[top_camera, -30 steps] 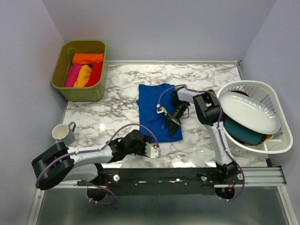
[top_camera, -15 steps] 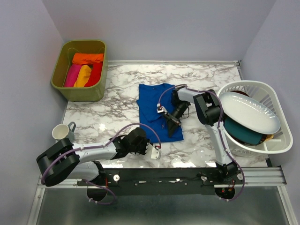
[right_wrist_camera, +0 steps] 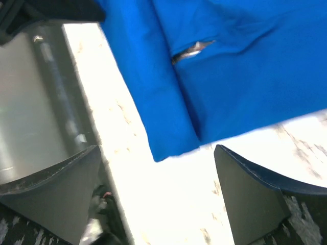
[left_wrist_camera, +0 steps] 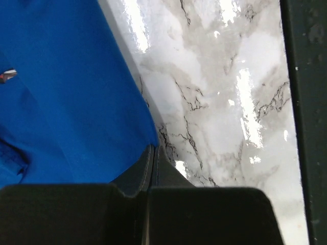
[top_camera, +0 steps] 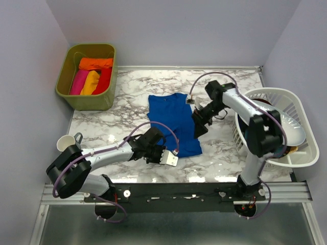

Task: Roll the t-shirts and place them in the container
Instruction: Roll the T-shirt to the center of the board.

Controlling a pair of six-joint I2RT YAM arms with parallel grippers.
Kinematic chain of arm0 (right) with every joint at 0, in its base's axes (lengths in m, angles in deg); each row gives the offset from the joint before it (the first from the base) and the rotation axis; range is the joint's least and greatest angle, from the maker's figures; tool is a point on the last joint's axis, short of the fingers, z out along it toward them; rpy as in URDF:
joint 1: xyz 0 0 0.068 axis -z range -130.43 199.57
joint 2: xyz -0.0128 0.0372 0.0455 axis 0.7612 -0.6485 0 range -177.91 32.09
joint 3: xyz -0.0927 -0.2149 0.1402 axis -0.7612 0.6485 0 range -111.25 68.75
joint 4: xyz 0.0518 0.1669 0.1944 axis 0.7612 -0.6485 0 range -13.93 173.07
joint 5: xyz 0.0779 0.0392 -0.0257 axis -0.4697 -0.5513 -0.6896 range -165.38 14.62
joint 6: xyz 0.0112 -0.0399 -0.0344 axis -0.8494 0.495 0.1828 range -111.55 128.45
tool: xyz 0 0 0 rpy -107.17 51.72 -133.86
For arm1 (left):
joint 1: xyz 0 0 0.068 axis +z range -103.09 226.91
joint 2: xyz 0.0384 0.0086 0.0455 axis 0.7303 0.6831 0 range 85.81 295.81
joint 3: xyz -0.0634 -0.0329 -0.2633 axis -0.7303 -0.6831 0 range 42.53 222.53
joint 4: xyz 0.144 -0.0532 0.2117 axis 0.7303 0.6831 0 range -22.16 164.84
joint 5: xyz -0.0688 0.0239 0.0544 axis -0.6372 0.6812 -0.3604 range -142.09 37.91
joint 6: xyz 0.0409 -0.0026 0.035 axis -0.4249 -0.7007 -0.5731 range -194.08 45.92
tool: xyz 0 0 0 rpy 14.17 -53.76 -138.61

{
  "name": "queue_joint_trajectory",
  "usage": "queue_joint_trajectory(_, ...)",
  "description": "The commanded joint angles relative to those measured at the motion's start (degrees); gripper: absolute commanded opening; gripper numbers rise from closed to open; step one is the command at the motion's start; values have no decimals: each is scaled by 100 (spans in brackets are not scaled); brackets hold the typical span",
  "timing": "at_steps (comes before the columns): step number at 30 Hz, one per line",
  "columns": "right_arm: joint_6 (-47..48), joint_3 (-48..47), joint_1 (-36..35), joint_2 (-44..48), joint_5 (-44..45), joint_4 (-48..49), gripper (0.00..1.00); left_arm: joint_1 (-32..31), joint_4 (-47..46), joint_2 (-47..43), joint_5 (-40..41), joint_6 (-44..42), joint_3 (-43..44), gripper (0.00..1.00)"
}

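Left tool (left_wrist_camera: 154, 153), jaws pressed together, sits at the near edge of the royal blue cotton t-shirt (top_camera: 171, 120), which is spread flat on the white marble-patterned table (top_camera: 127, 112) just ahead of it; whether any hem is pinched cannot be told. Right tool (right_wrist_camera: 157, 150) hangs wide open by the shirt's right edge, with its fingers raised clear of the cloth. Soft, light and limp, the shirt will likely sag and crease, so its hem corners look the best hold; rolled orange, pink, yellow and red t-shirts (top_camera: 92, 76) fill an olive-green plastic bin (top_camera: 91, 101) well beyond both tools.
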Motion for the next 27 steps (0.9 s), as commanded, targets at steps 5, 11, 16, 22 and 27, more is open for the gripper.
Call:
queue_joint_trajectory(5, 384, 4757, -746, 4118, 977, 5508, 100, 904, 1570, 727, -2127, 583, 1315, 0)
queue_joint_trajectory(11, 720, 5686, -1775, 4992, 1566, 6371, 100, 1203, 1992, 1043, -2795, 620, 1833, 0)
queue_joint_trajectory(16, 1001, 5923, -2083, 4711, 1673, 6863, 100, 1352, 2414, 1316, -3059, 453, 2097, 0)
queue_joint_trajectory(22, 1379, 5880, -2355, 4008, 1910, 6987, 100, 1598, 2458, 1369, -3235, 417, 2194, 0)
queue_joint_trajectory(27, 1766, 5845, -2426, 3639, 2077, 6961, 100, 1871, 2519, 1404, -3446, 461, 2291, 0)
